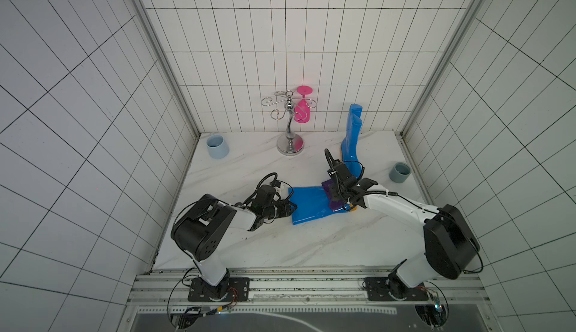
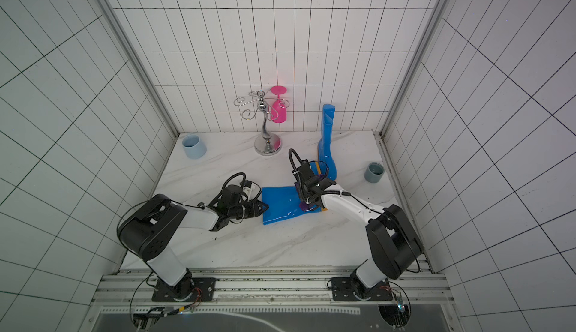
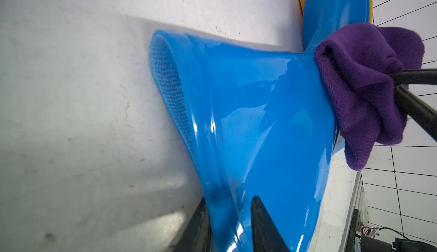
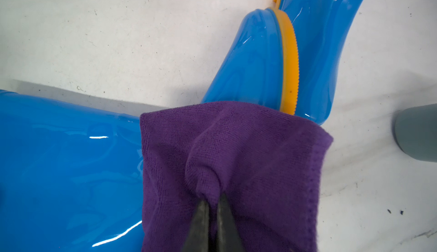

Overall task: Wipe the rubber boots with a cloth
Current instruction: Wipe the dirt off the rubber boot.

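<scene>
While our right gripper [image 4: 212,200] pinches the purple cloth [image 4: 236,156] onto the lying rubber boot [image 1: 308,204], our left gripper [image 3: 230,200] straddles its cuff — clamped or loose, we cannot tell.

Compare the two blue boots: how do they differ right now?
The near boot lies on its side on the table; the far boot stands upright farther back. The near boot has the purple cloth on it, pinched by the right tool, and the left tool straddles its shaft rim; no tool is at the far boot. Both are glossy blue with orange soles.
</scene>
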